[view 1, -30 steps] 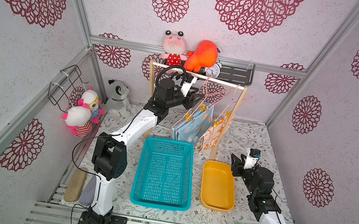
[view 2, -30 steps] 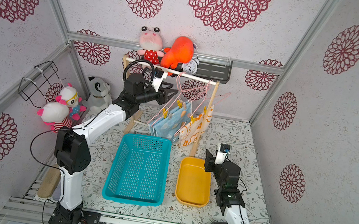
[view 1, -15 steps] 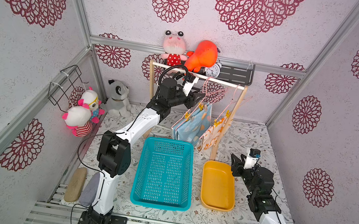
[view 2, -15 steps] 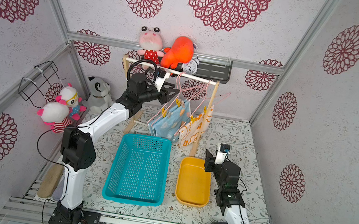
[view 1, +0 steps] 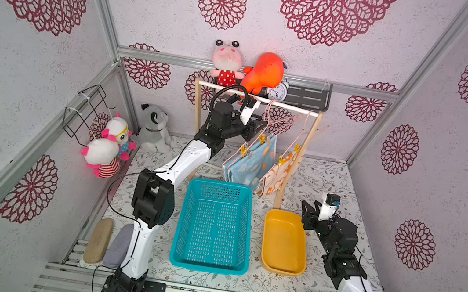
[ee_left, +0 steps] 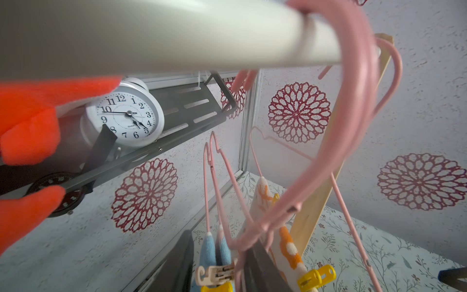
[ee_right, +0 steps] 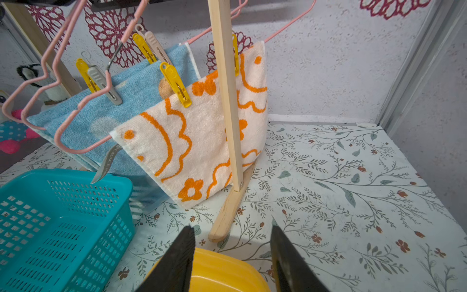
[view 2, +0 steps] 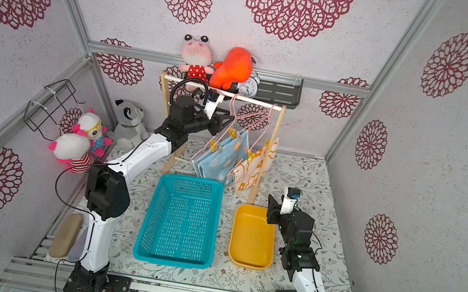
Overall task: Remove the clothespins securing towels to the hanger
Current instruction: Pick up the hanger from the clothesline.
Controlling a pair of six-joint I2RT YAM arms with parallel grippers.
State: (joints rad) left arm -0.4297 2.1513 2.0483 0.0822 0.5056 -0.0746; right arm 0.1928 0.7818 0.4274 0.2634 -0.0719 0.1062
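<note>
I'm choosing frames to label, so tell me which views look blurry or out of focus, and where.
Left wrist view: the rail and orange plush near the lens are blurred, the clock sharp. Right wrist view: sharp on the white towel. Both top views: sharp, evenly lit, a pink glow around the orange plush.

through my left wrist camera i read the white alarm clock (ee_left: 126, 115) on the grey wall shelf (ee_left: 192, 111): black numerals 1, 2, 3, 4, 5, 6, 7, 9, 10, 11 and 12 ringed its face, the 8 was half hidden behind a shelf bracket, and small letters beginning "quar" sat under the hands. a black round dial (ee_left: 58, 194) under the shelf carried pale numbers, too blurred to read. through my right wrist camera the white towel (ee_right: 202, 121) had a grey tag (ee_right: 107, 161) with lettering too small to read.
</note>
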